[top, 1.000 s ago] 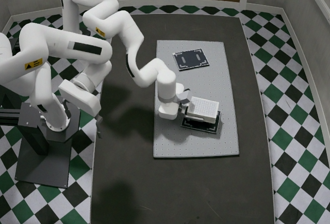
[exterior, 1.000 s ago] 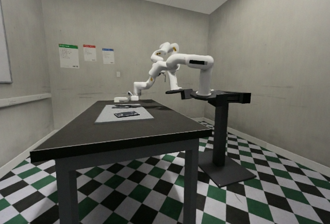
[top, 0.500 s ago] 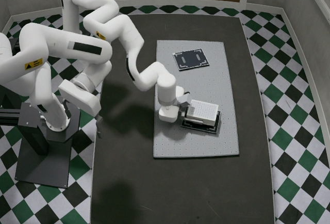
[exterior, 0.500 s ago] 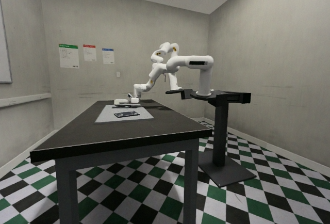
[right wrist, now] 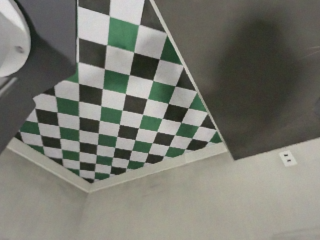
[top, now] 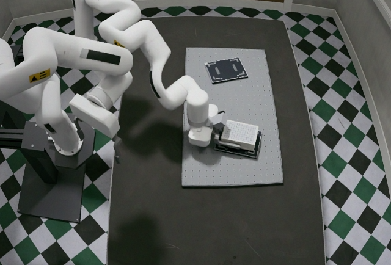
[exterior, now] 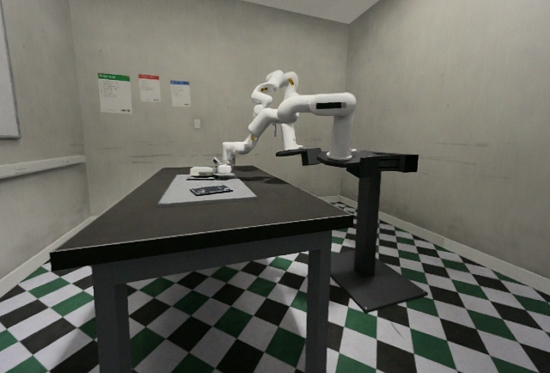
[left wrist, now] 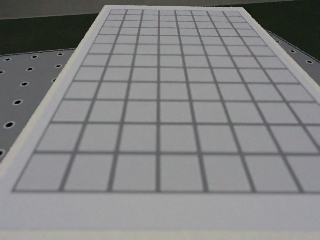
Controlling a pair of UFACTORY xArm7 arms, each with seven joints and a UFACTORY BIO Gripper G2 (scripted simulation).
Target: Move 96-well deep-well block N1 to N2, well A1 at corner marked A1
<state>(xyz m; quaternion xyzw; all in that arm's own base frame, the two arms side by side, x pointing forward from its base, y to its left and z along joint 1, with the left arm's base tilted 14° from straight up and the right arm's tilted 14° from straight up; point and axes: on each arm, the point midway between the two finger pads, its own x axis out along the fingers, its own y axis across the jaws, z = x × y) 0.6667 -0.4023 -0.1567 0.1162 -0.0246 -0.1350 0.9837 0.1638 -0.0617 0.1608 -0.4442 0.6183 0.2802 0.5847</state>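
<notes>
1. Top view: your left end effector [top: 228, 130] [exterior: 215, 171] is clamping the block [top: 240, 132] [exterior: 200, 170] [left wrist: 160, 110] at N2 [top: 257, 147] [exterior: 194, 178], leaving N1 [top: 225, 70] [exterior: 211, 190] vacant.
2. Your right end effector [top: 116, 152] [exterior: 275, 130] is hanging apart.
3. Confirming flat seating and A1, then releasing, is apparently remaining.

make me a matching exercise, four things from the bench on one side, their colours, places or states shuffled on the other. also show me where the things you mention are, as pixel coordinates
1. deep-well block [top: 239, 131] [exterior: 201, 170] [left wrist: 157, 112]
2. nest N1 [top: 226, 70] [exterior: 211, 190]
3. left gripper [top: 221, 126] [exterior: 216, 168]
4. right gripper [top: 99, 143] [exterior: 275, 130]

a. open, nothing between its fingers
b. dark, no block on it
c. shut on a piece of labware
d. whitish, gridded top, at nest N2 [top: 256, 152] [exterior: 195, 178]

Pairs: 1-d, 2-b, 3-c, 4-a
</notes>
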